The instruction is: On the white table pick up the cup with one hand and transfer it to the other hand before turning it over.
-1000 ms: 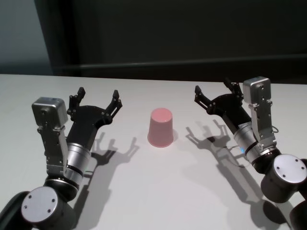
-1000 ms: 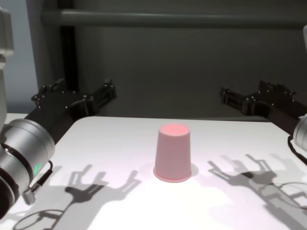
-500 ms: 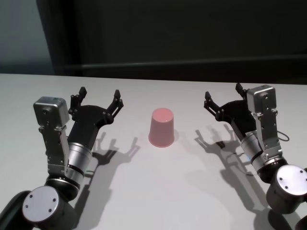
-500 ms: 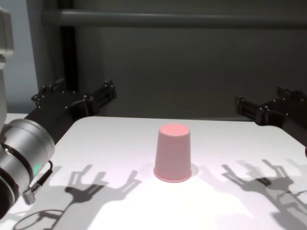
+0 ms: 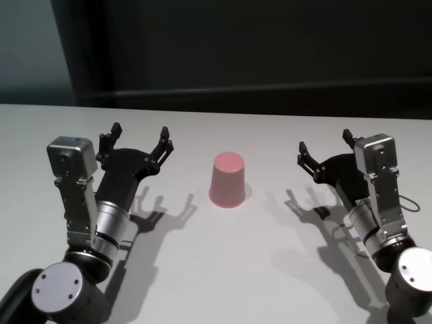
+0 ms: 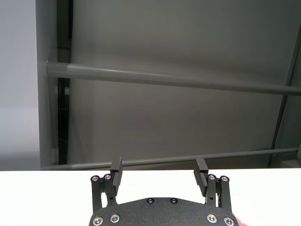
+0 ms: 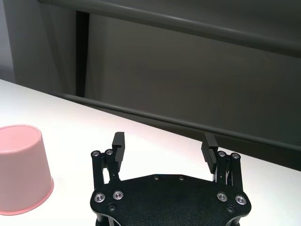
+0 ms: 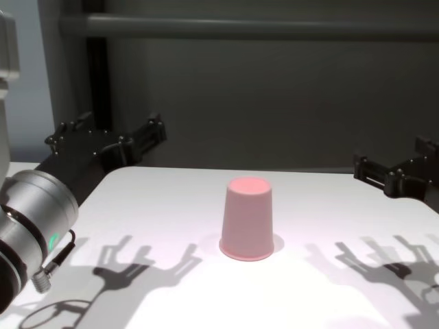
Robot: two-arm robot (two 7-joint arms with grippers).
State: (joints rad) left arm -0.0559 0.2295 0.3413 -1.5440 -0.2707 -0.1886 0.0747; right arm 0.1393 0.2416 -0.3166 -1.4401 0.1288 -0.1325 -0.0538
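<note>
**Pink cup stood upside down between two open grippers**

Dark grey wall panels and a horizontal rail backed the white table, which was lit so that each arm threw a sharp shadow onto it. At the middle of the table stood the cup, rim down and narrower flat base up (a plain pink tumbler with no handle), resting on the surface with nothing touching it.

To the left of the cup, well apart from it, the left gripper hovered above the table with its two black fingers spread wide and nothing between them; its wrist view showed the fingertips parted over the table's far edge, facing the wall.

To the right of the cup, also well apart, the right gripper hung over the table with its fingers equally spread and empty. In its wrist view the cup sat off to one side of the gripper rather than between the fingers, clear of both. From the chest view the cup stood alone, the two grippers flanking it at a distance.
</note>
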